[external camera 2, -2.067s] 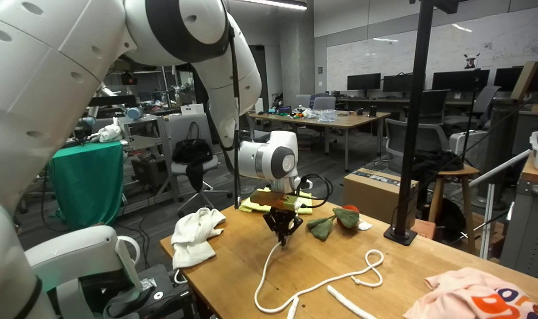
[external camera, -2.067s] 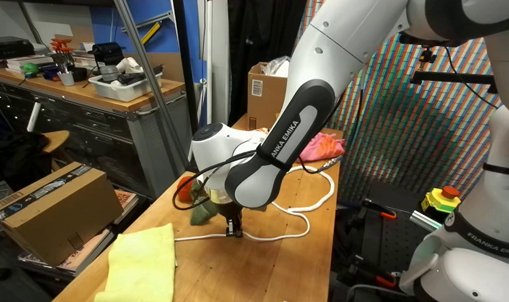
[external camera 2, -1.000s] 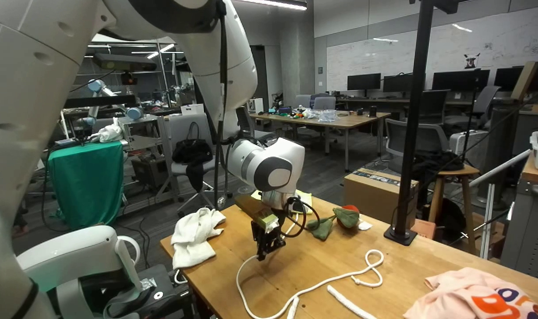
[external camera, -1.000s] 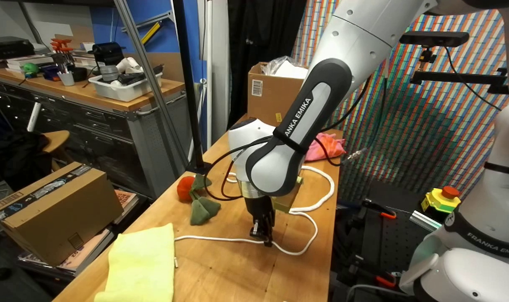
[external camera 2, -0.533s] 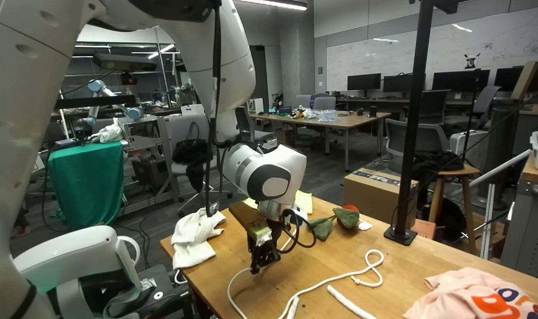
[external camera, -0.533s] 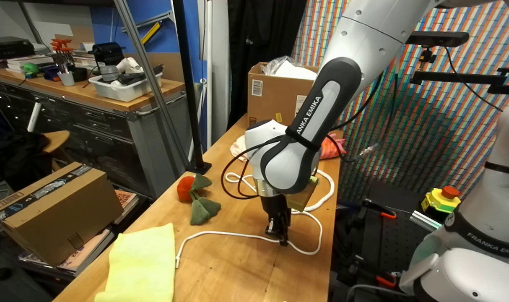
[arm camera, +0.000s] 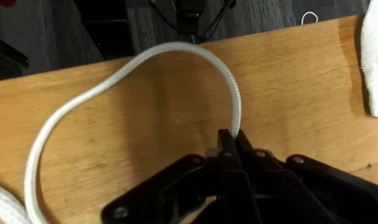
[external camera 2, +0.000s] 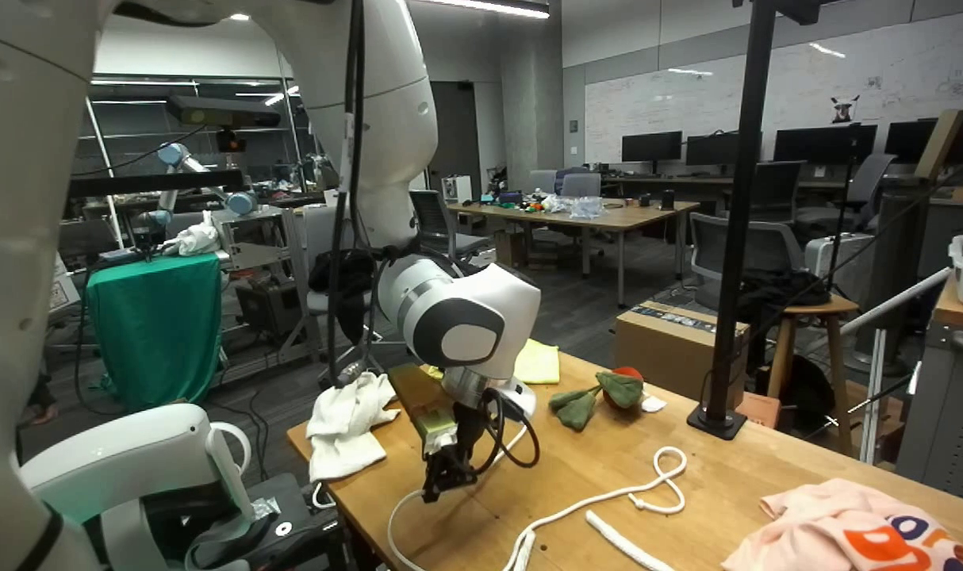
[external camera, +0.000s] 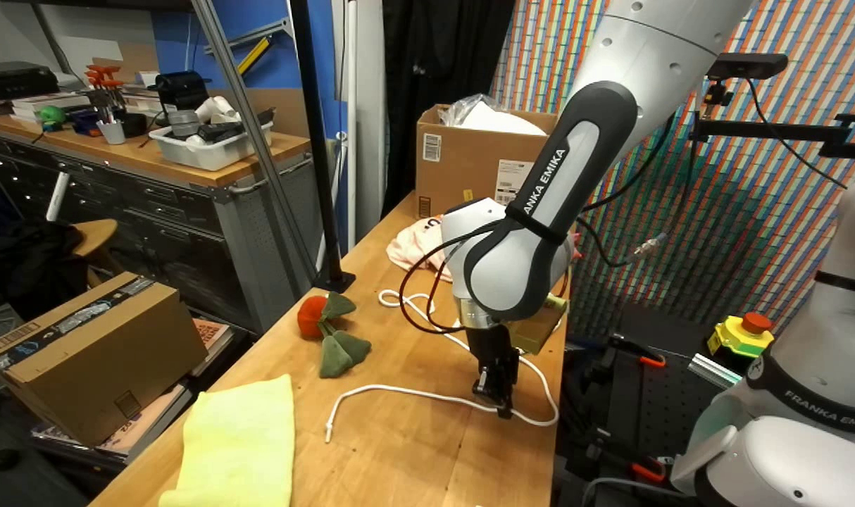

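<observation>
I've got the gripper over there clamped on the white braided rope — it loops out toward the edge of the wooden table — and in an exterior view its knotted end lies near the yellow cloth.

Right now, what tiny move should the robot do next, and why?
I'd probably ease the fingers, shut on the white rope, a little toward the middle of the table, because the rope bends out close to the table's edge.
</observation>
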Controlling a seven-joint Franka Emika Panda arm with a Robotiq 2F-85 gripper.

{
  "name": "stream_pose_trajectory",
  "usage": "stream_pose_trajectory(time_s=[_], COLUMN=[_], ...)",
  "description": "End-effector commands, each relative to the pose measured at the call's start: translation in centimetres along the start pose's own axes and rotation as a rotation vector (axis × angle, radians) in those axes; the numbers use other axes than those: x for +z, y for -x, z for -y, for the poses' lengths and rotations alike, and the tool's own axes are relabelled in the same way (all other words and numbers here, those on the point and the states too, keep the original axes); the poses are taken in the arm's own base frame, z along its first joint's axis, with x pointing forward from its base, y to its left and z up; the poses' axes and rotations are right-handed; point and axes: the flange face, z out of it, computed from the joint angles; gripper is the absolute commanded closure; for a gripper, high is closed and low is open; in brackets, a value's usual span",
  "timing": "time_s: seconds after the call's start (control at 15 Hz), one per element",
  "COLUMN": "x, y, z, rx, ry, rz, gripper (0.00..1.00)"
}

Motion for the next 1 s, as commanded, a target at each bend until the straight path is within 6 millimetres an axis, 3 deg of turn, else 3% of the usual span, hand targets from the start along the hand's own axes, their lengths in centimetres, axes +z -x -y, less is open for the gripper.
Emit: stream_pose_trajectory(time_s=[0.0, 0.2, 0.27, 0.4, 0.93], x=[-0.7, -0.6, -0.6, -0.7, -2.0], y=[2.4, 3.1, 3.2, 3.1, 1.4], z=[0.2, 0.7, 0.8, 0.9, 0.4], rx=[-0.004, -0.022, -0.024, -0.029, -0.059], ry=[-0.039, -0.042, -0.038, -0.032, 0.012], rz=[-0.014, -0.018, -0.025, -0.04, -0.189], gripper=[0.94, 0.93, 0.71, 0.67, 0.08])
